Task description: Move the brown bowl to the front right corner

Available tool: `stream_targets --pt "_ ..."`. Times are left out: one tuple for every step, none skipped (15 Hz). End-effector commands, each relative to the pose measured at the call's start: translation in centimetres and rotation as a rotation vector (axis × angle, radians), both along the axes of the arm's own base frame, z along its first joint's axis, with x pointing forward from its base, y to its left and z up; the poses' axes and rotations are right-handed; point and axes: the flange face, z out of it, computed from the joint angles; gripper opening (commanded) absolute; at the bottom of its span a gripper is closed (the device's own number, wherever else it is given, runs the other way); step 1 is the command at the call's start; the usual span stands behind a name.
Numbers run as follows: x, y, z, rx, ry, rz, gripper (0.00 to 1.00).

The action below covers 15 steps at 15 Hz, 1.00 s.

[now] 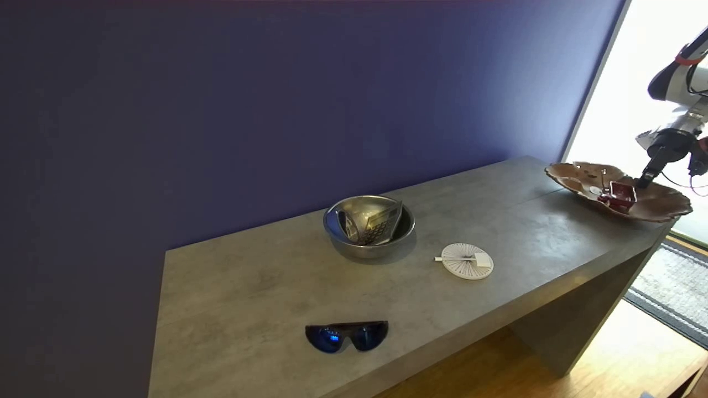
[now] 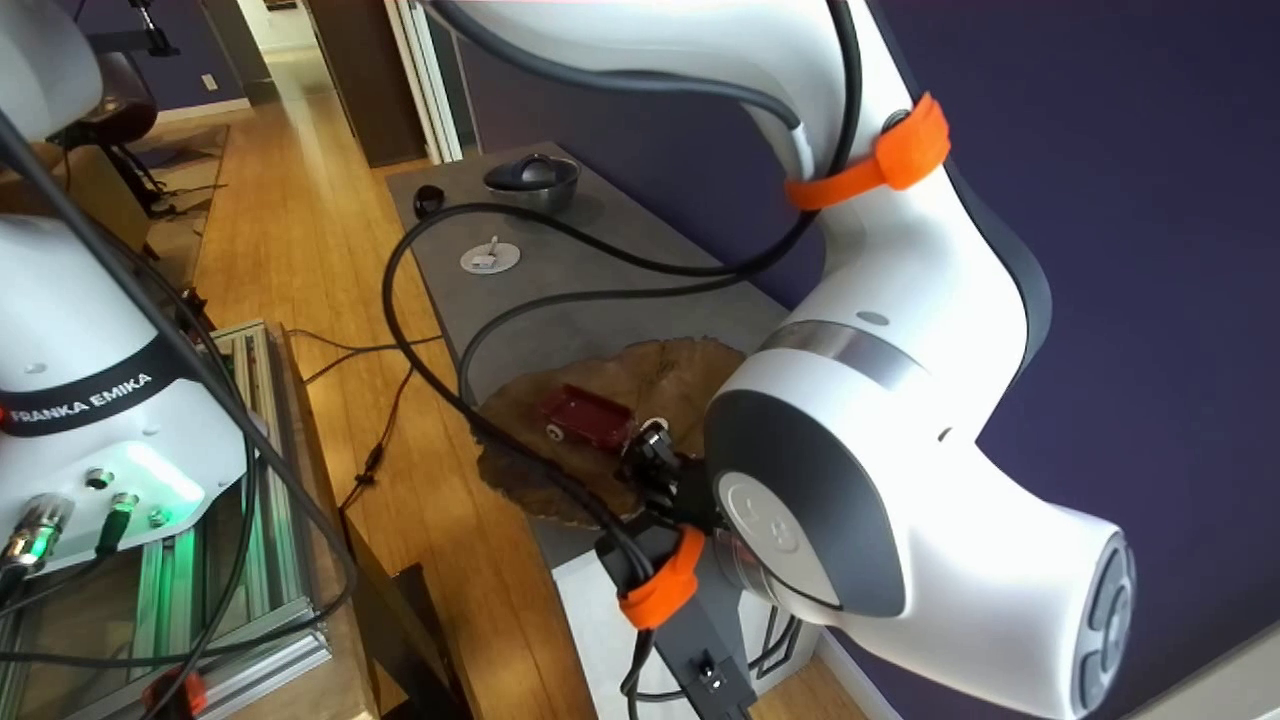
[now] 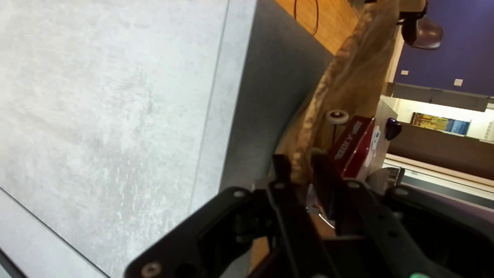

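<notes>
The brown bowl (image 1: pixel 661 203), wide and shallow with a wavy rim, is at the window end of the grey table (image 1: pixel 249 293), overhanging its edge. It also shows in an exterior view (image 2: pixel 675 375) and the wrist view (image 3: pixel 359 65). A red toy wagon (image 1: pixel 620 194) sits inside it. My gripper (image 1: pixel 646 179) is at the bowl's rim; in the wrist view my gripper (image 3: pixel 301 162) has its fingers close on both sides of the rim, opening. The table corner by the bowl is partly covered; I cannot tell which corner is the front right one.
A silver metal bowl (image 1: pixel 368 253) holding a grater stands by the purple wall (image 1: pixel 265 110). A flat white disc (image 1: pixel 462 269) and dark sunglasses (image 1: pixel 347 336) lie on the table. A black cable (image 2: pixel 400 320) loops across an exterior view.
</notes>
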Motion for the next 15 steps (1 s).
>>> stream_targets --pt "0.4 -0.6 0.3 -0.024 -0.012 -0.025 0.55" --pt "0.5 -0.8 0.3 -0.038 -0.021 -0.03 0.64" --pt "0.7 -1.3 0.6 -0.059 -0.034 -0.041 0.7" --pt "0.8 -1.9 1.0 -0.097 -0.058 -0.054 0.76" --pt "1.0 -2.8 1.6 -0.141 -0.084 -0.067 0.84" --pt "1.1 -3.5 2.2 -0.175 -0.105 -0.081 0.91" --pt "1.1 -4.3 3.0 -0.203 -0.125 -0.095 0.99" --pt "0.9 -4.9 3.9 -0.224 -0.142 -0.107 1.0" --pt "0.7 -5.6 5.1 -0.248 -0.178 -0.134 1.0" --pt "0.3 -6.3 6.4 -0.26 -0.204 -0.169 1.0" --pt "-0.2 -6.8 7.7 -0.258 -0.218 -0.209 1.0" --pt "-1.0 -6.8 9.1 -0.238 -0.228 -0.227 1.0" --pt "-2.3 -6.4 10.5 -0.196 -0.231 -0.229 1.0" --pt "-3.3 -5.9 11.5 -0.16 -0.236 -0.231 1.0" --pt "-4.7 -4.9 12.6 -0.108 -0.245 -0.221 1.0"
